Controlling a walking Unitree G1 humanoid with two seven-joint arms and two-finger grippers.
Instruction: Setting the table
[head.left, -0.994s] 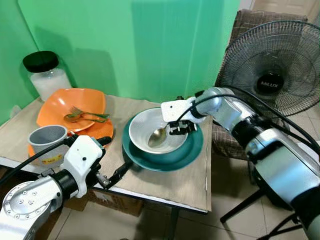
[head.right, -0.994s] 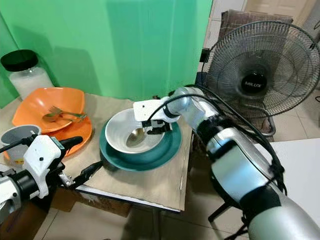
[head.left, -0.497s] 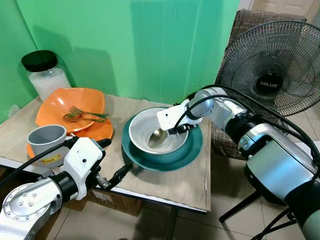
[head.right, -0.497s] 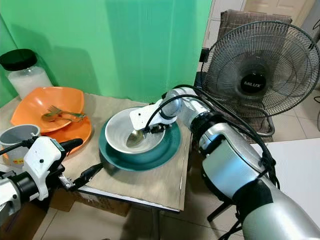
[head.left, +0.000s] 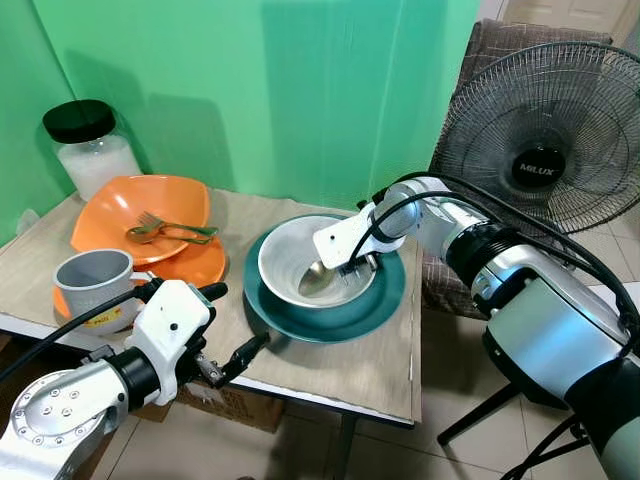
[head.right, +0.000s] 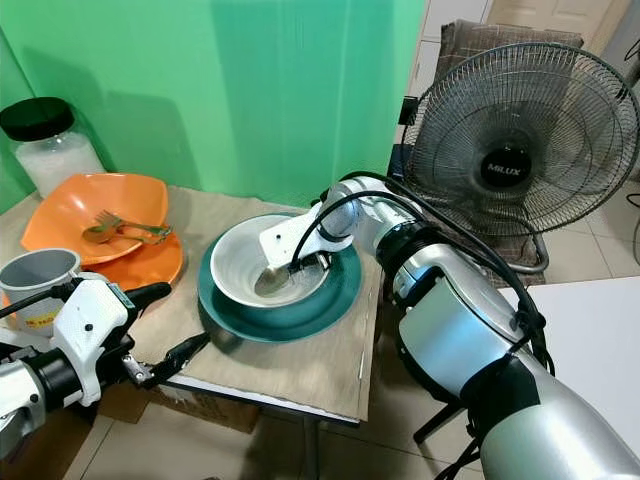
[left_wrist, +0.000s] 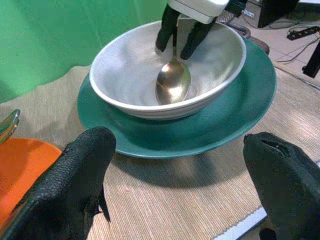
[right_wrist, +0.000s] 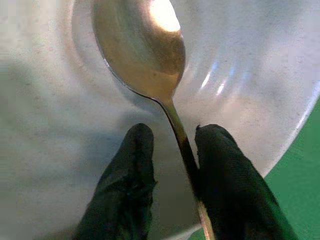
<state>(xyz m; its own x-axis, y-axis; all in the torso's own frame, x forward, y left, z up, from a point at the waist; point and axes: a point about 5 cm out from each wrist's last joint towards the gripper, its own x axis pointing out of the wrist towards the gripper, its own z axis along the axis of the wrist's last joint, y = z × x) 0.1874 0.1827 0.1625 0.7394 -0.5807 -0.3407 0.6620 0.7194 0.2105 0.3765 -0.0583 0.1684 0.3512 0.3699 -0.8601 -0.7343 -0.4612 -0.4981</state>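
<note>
- I see the metal spoon (right_wrist: 145, 50) lying with its head at the bottom of the white bowl (head.left: 290, 262), its handle running up toward the bowl's right rim.
- My right gripper (left_wrist: 181, 41) reaches down into the bowl; its two black fingers (right_wrist: 127, 185) straddle the spoon's handle, slightly parted, one touching it, and I cannot tell whether they are pinching it.
- The bowl sits on a teal plate (head.left: 375, 300), which rests on the woven mat (head.left: 350, 365) covering the table.
- My left gripper (head.left: 235, 325) hovers at the table's near edge just in front of the plate, its fingers (left_wrist: 75, 175) spread wide and holding nothing.
- Further to my left are a grey mug (head.left: 92, 280), an orange bowl (head.left: 120, 205) with a fork (head.left: 165, 230) in it on an orange plate (head.left: 195, 263), and a black-lidded jar (head.left: 88, 145).
- A standing fan (head.left: 545, 140) is beyond the table on my right.
</note>
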